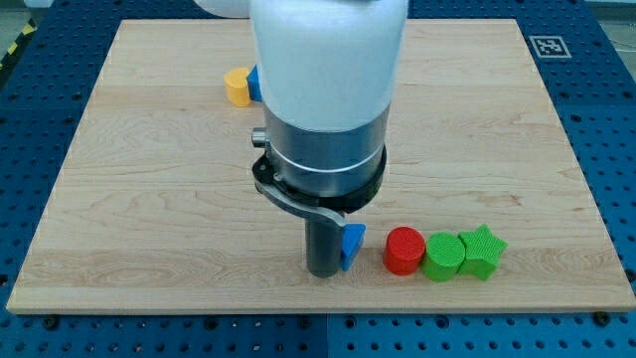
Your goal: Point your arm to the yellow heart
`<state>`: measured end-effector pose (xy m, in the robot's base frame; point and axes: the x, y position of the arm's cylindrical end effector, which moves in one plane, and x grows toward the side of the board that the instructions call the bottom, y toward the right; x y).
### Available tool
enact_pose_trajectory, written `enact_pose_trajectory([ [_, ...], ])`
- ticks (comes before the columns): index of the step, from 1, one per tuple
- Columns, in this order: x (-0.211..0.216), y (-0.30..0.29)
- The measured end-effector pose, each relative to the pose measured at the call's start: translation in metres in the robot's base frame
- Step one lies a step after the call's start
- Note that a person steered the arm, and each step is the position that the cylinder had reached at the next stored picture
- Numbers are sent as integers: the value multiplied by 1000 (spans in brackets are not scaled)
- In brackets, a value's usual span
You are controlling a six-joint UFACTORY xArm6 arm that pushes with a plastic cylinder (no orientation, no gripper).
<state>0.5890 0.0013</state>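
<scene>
The yellow block (pixel 237 87), with a rounded shape that fits a heart, lies near the view's top, left of centre. A blue block (pixel 254 82) touches its right side and is partly hidden by the arm. My tip (pixel 322 272) rests on the board near the view's bottom, far below the yellow block. A small blue block (pixel 352 245) sits against the tip's right side.
To the right of the tip a red cylinder (pixel 404 250), a green cylinder (pixel 443 257) and a green star (pixel 483 251) stand in a row. The arm's body (pixel 328 89) hides the board's middle. The wooden board's (pixel 139 219) bottom edge is close below the tip.
</scene>
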Motion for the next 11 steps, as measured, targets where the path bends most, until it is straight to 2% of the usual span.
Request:
enact_pose_trajectory([
  [1,0,1],
  [2,0,-22],
  [3,-18,-102],
  [4,-80,-170],
  [5,-153,-210],
  [7,-273,-228],
  [8,-303,-208],
  [9,-265,-162],
  [10,-208,-124],
  [11,-186,-96],
])
